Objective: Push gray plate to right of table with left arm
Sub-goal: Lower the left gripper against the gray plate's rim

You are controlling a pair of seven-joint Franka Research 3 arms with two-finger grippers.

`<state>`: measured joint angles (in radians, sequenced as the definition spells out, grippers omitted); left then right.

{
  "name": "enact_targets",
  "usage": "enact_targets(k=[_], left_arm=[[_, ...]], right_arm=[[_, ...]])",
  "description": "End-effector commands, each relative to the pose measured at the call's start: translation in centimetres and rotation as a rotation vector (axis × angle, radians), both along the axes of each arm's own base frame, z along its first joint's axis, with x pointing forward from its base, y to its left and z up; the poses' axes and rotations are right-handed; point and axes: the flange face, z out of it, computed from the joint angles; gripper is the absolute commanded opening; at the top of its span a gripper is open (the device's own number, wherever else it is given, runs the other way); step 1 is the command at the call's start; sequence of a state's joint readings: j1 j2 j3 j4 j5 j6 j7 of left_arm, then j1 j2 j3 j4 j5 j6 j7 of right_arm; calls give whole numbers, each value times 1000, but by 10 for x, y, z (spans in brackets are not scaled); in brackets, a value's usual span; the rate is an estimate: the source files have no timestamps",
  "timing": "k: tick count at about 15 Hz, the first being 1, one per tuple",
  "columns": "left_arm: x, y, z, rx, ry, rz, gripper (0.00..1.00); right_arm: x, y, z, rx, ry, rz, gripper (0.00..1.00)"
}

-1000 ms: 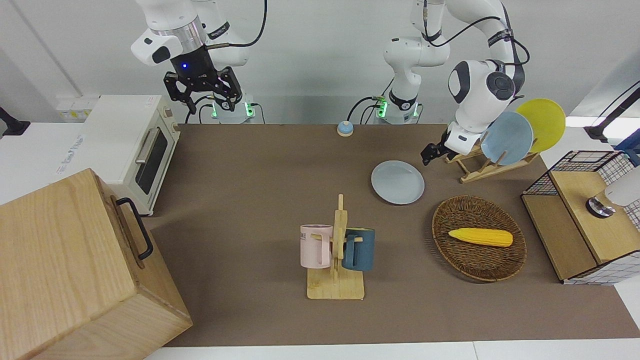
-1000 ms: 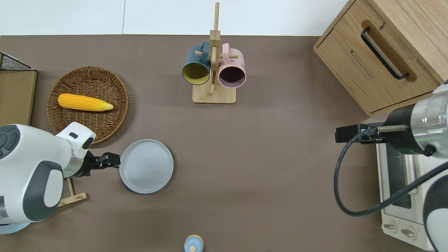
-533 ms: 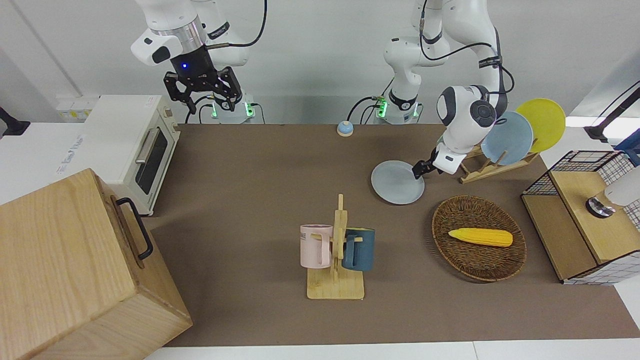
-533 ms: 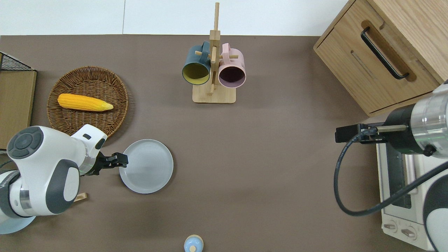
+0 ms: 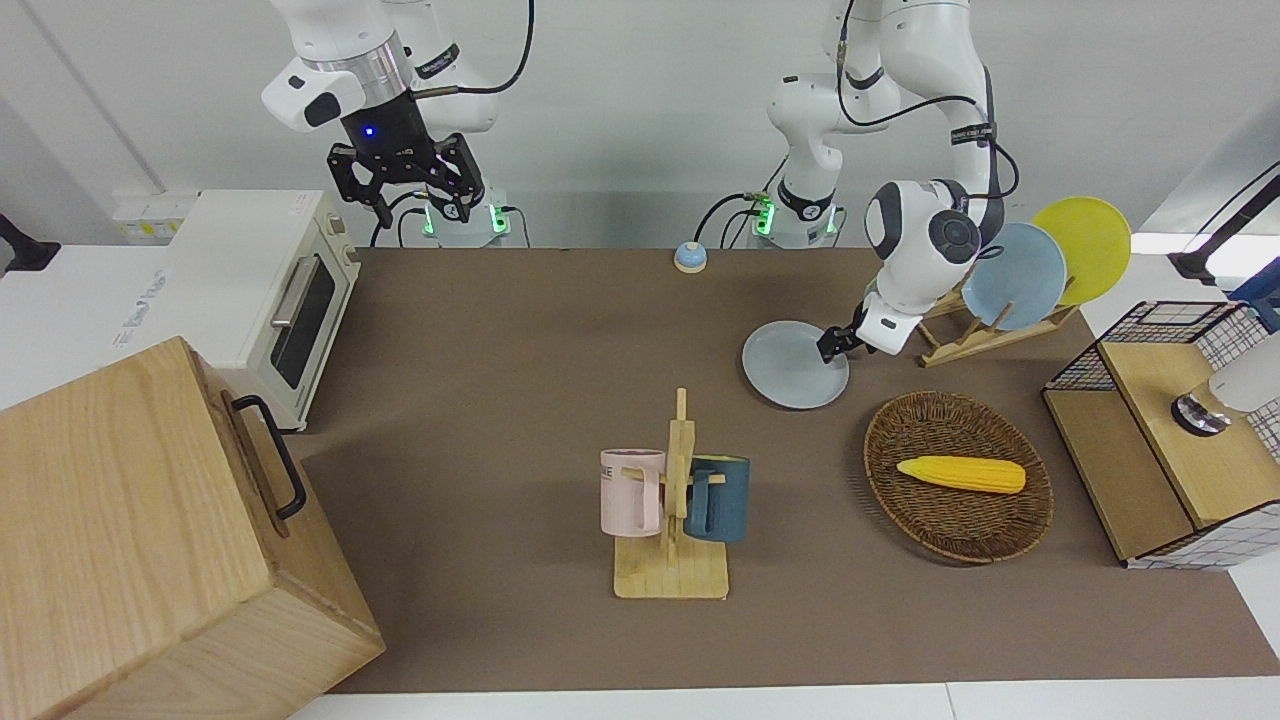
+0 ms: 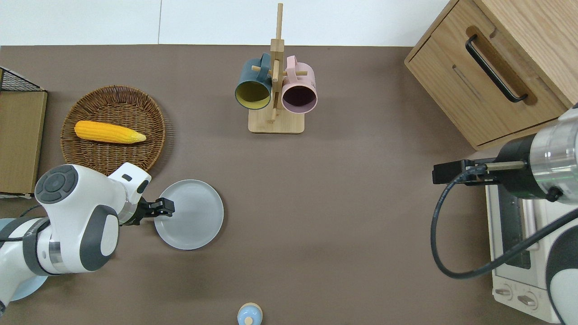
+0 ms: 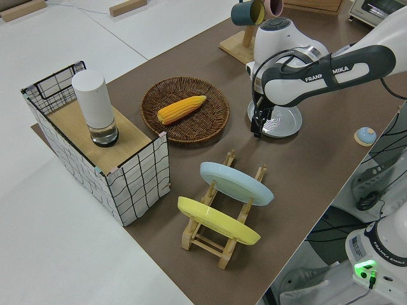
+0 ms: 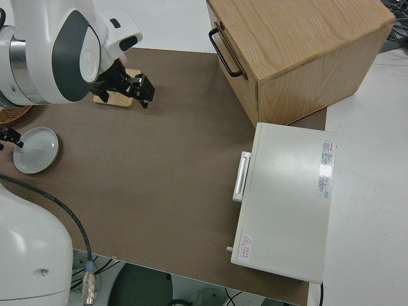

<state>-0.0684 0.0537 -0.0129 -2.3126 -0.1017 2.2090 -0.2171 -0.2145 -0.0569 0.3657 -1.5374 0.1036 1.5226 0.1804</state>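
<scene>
The left hand (image 6: 166,208), fingers still wide apart, rests at the plate's (image 6: 194,221) nine o'clock rim in the overhead view. The plate lies on the brown surface (image 6: 343,225), with the corn basket (image 6: 113,128) farther out. The right arm is parked.

Left tool (image 6: 165,208) lowered, still nearly fully open; right arm parked.

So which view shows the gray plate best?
The overhead view: the gray plate shows as a full circle, left gripper at its rim. Front view foreshortens it, left side view hides part with the arm, right side view shows it small.
</scene>
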Motion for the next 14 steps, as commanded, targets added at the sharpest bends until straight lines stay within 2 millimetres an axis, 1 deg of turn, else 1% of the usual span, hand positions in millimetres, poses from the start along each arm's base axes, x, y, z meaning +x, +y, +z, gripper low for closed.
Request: enact_targets(k=[1,2,3,5,7,9,11,12,14], left_arm=[[-6,-3,-10,-21,-14,-18,805],[-8,-2,-11,-24,-11,-38,728],[-9,-2,-12,-25,-10,-47,676],[-10,-2,-14,-26,-6,-50,644],[-10,-2,-14,-28,-7,-63,571],[-10,-1,-14,-28,-7,-63,454],[-10,0,-14,-30,-8,-72,306],[-10,0,-14,-32,-9,-84,251],[-10,1,-14,-35,-11,-101,196]], right_arm=[[1,0,3,18,0,-2,996],[1,0,3,18,0,-2,996],[1,0,3,18,0,-2,996],[1,0,3,18,0,-2,996],[1,0,3,18,0,-2,996],[1,0,3,18,0,-2,996],[1,0,3,18,0,-2,996],[1,0,3,18,0,-2,996],[1,0,3,18,0,-2,996]])
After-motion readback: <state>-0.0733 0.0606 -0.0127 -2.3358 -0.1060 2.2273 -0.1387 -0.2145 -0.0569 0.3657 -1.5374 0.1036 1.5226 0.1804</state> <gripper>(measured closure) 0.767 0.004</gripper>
